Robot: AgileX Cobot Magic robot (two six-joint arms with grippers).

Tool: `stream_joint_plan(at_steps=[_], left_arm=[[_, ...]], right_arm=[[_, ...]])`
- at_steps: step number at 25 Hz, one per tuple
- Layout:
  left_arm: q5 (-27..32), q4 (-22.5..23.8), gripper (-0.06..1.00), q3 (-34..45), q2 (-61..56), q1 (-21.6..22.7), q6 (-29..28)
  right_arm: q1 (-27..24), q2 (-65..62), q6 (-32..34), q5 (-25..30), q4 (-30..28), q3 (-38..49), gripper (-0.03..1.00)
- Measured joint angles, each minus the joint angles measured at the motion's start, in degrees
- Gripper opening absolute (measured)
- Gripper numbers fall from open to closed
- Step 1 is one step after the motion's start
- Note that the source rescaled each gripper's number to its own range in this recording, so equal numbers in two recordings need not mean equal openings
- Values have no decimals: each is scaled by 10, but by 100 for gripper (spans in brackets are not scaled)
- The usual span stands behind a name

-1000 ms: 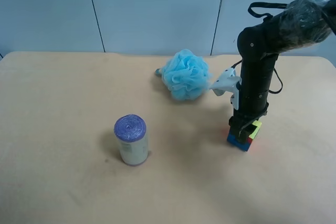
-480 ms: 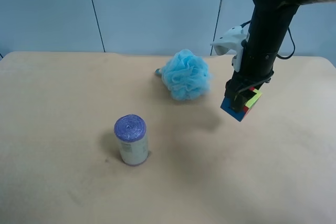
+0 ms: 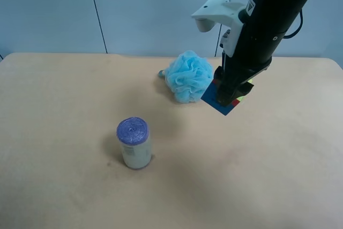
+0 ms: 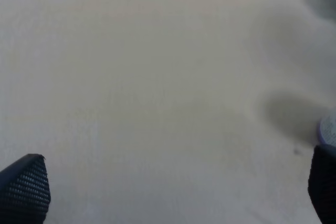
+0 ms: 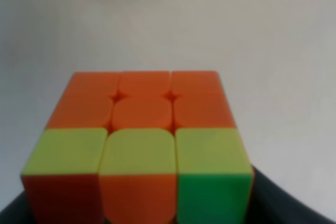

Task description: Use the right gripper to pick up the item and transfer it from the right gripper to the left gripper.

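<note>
Right gripper [image 3: 227, 93] was closed on the item [image 3: 218, 102], with the puzzle cube clamped between its short fingers. The cube hung under the claw, tilted and well clear of the table [image 3: 64, 95]. Its blue face was turned toward the exterior camera, and orange and yellow-green rows faced the right wrist camera. Pick-up judged complete; step in hand judged to be the carry toward the handover.

Left gripper [image 4: 173, 187] stood with jaws wide apart and nothing between them, only bare tabletop beneath. It did not show in the exterior view, so how far it sat from the right claw could not be told.

Next move, as judged: bring the two claws together and present a free pair of cube faces to the left fingers. Those should close before the right claw lets go. Which faces were free could not be told.

Bath pouf [image 3: 187, 76] lay on the table just beside and below the right claw, apart from the cube.

Containers: only the purple-topped cylinder [image 3: 134, 143], upright on the table, well apart from the right claw. It was capped, so contents were not visible.
</note>
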Motion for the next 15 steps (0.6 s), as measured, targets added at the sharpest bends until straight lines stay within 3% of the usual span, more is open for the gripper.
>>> stream_joint_plan(at_steps=[5,15], left_arm=[[0,0,100,0,0,0,0],[0,0,100,0,0,0,0]], right_arm=[[53,-16,0,0,10,0,0],[58,-18,-45,0,89,0,0]])
